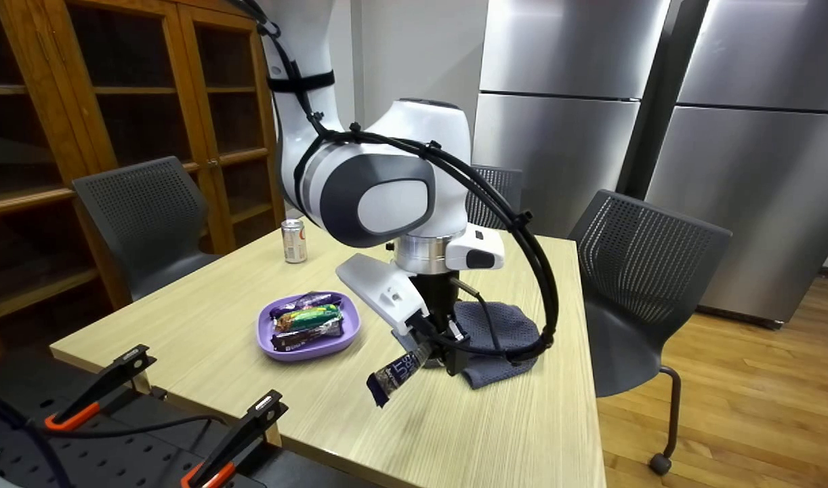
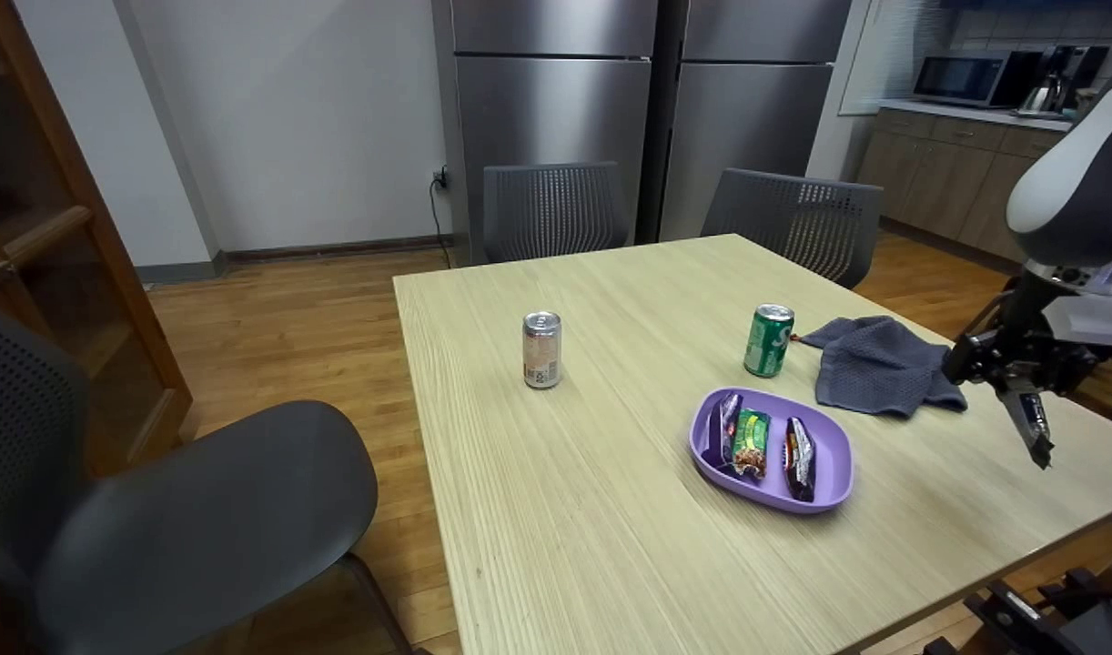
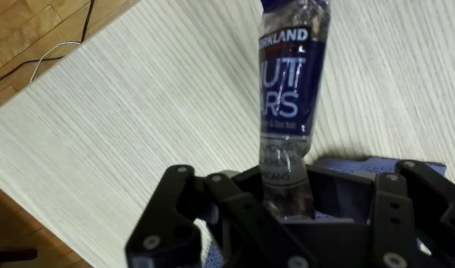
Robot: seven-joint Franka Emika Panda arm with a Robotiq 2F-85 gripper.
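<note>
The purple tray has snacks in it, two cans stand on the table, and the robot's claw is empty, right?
Not quite: the gripper isn't empty; the wrist view shows it holding a wrapped nut bar. The rest is right: snacks in the purple tray, a pale can and a green can on the table.

Pale wall [image 1: 421, 54] and wood floor [image 1: 773, 393] around you
In an exterior view you see 2 steel refrigerators [image 1: 556, 149] far right, 3 dark chairs [image 1: 648, 271], and a glass-doored wooden cabinet [image 1: 185, 95] at left.
</note>
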